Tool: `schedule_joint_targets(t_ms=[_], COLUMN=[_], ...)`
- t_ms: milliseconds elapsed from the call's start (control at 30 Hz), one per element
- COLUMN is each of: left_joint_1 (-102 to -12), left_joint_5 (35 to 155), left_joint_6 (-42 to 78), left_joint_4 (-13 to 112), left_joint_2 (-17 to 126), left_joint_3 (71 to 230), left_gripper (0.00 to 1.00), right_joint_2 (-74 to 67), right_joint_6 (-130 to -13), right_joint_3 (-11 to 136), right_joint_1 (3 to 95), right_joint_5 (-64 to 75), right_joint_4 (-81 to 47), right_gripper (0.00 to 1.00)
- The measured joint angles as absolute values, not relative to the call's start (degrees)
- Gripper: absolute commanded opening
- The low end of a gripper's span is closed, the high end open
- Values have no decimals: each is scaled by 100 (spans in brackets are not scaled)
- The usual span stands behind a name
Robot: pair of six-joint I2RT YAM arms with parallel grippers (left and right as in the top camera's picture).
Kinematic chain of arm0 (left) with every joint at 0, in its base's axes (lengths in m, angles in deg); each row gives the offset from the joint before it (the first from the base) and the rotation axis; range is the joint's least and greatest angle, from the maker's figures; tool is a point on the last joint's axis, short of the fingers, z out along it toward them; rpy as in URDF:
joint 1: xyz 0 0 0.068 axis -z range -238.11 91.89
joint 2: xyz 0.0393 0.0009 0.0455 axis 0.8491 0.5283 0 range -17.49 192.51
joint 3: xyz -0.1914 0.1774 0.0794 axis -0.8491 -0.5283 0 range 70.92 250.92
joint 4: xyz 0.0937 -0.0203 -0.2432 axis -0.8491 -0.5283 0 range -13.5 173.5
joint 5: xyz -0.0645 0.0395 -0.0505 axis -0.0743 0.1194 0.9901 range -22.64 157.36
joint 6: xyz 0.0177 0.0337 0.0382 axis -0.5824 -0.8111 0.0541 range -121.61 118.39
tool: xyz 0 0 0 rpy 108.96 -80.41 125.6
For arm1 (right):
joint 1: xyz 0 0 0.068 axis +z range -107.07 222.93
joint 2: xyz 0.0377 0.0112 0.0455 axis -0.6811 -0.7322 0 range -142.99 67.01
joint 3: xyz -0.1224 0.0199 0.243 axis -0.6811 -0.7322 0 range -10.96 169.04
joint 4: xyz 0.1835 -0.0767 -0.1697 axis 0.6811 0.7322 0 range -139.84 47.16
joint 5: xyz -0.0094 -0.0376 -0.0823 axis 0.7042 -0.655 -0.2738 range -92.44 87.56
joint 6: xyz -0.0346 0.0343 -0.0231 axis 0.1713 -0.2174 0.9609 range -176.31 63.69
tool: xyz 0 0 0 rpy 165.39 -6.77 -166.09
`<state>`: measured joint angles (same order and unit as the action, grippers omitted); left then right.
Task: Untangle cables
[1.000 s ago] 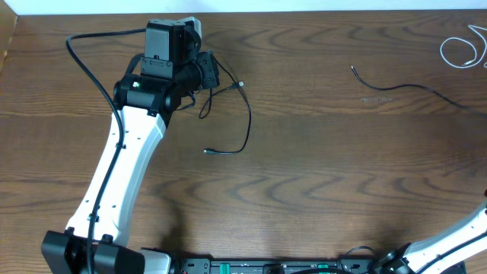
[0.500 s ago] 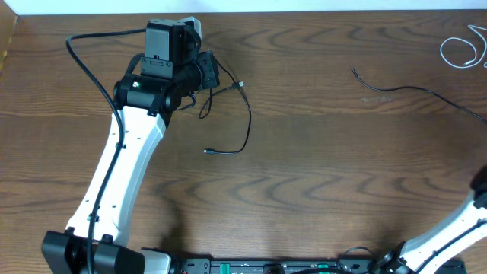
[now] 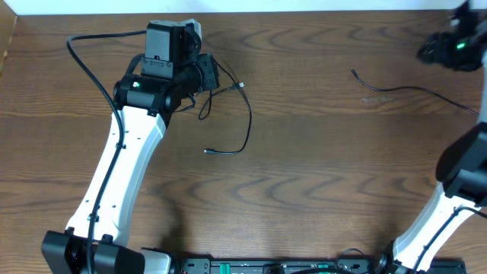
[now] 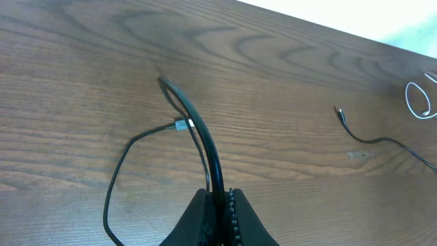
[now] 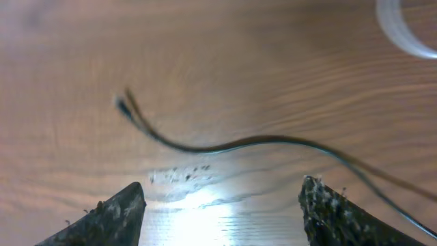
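My left gripper (image 3: 209, 74) (image 4: 220, 198) is shut on a thin black cable (image 3: 248, 114) (image 4: 198, 130) at the table's far left. The cable loops from the jaws and ends in a small plug (image 3: 207, 151) nearer the front. A second black cable (image 3: 403, 87) (image 5: 259, 142) lies loose at the far right. My right gripper (image 3: 435, 49) (image 5: 222, 188) hovers over it, open, nothing between its fingers. The white cable (image 4: 418, 102) (image 5: 399, 24) lies coiled in the far right corner; in the overhead view the right gripper hides it.
The left arm (image 3: 122, 167) stretches from the front edge to the far left. The right arm (image 3: 464, 167) rises along the right edge. The table's far edge (image 3: 304, 11) runs just behind both grippers.
The right arm has swung up from the front right corner to the far right corner, covering the white cable from above. The left gripper and its cable have not moved.
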<state>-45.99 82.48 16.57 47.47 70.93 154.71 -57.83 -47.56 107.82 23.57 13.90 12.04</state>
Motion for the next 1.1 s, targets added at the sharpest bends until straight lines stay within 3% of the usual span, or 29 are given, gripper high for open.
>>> schedule_joint_targets(t_ms=[167, 333, 400, 600, 800, 967, 1100], left_joint_1=[-4599, -4599, -4599, -4599, -4599, -4599, -4599], left_joint_5=[8248, 8248, 8248, 8250, 8248, 8248, 8248], left_joint_6=[1657, 1657, 1657, 1657, 1657, 1657, 1657], left_joint_4=[4756, 4743, 4699, 4660, 4647, 4644, 4644], left_joint_2=[7093, 7093, 7093, 7093, 7093, 7093, 7093], left_joint_3=[15471, 15471, 15471, 15471, 15471, 15471, 15471], left_gripper=[7, 7, 8, 8, 8, 8, 8], right_joint_2=[-5785, -5787, -5787, -5787, -5696, -5632, -5623], right_joint_6=[-4115, -4533, -5274, -7733, -9256, -9311, -7897], right_joint_3=[9930, 9296, 8964, 7869, 7418, 7294, 7261], right_joint_1=[2711, 2869, 2958, 3315, 3638, 3723, 3739], right_joint_5=[1460, 1753, 1770, 1630, 1574, 1425, 1403], right_joint_4=[826, -70, -610, -2085, -2942, -2957, -2922], right_gripper=[77, 73, 80, 83, 83, 77, 80])
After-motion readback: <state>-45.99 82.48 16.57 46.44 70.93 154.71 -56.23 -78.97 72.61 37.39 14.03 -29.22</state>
